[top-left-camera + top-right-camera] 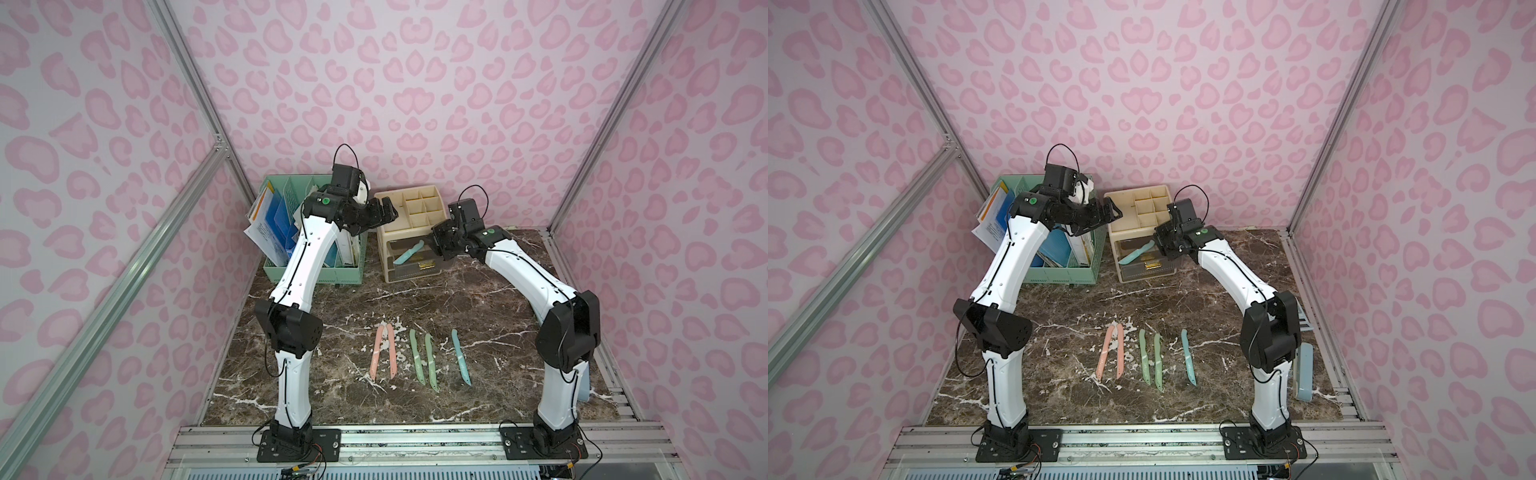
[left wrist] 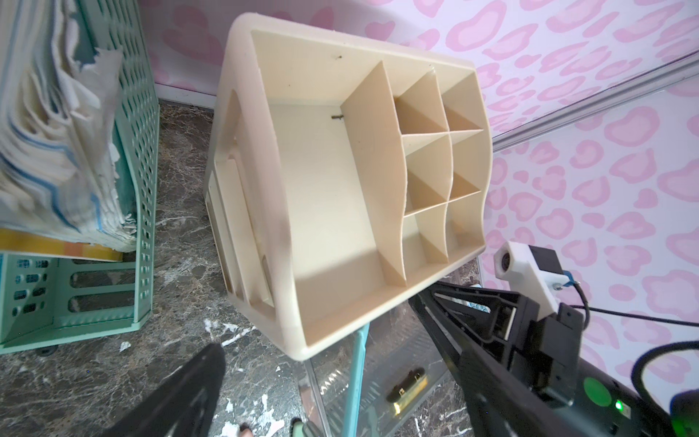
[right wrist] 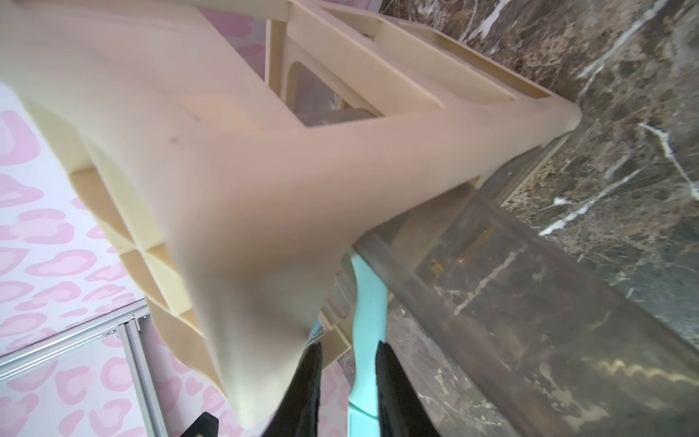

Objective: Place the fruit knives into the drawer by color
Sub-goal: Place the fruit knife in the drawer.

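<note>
Five fruit knives lie in a row on the marble: two pink (image 1: 376, 353) (image 1: 391, 353), two mint green (image 1: 417, 353) (image 1: 431, 361) and one teal (image 1: 460, 356). Another teal knife (image 1: 409, 253) (image 3: 368, 302) lies slanted in the pulled-out clear drawer (image 1: 415, 272) (image 1: 1146, 272) of the beige organizer (image 1: 411, 208). My right gripper (image 1: 439, 243) (image 3: 348, 353) is at that knife's handle. Its jaws stand slightly apart around the handle, which touches one finger, with a gap to the other. My left gripper (image 1: 384, 212) (image 2: 329, 378) hovers open and empty over the organizer's left edge.
A mint green file basket (image 1: 316, 274) full of papers stands left of the organizer. A gold label is on the drawer's front. A blue-grey object (image 1: 1304, 370) rests at the table's right edge, behind the right arm. The walls close in behind and beside.
</note>
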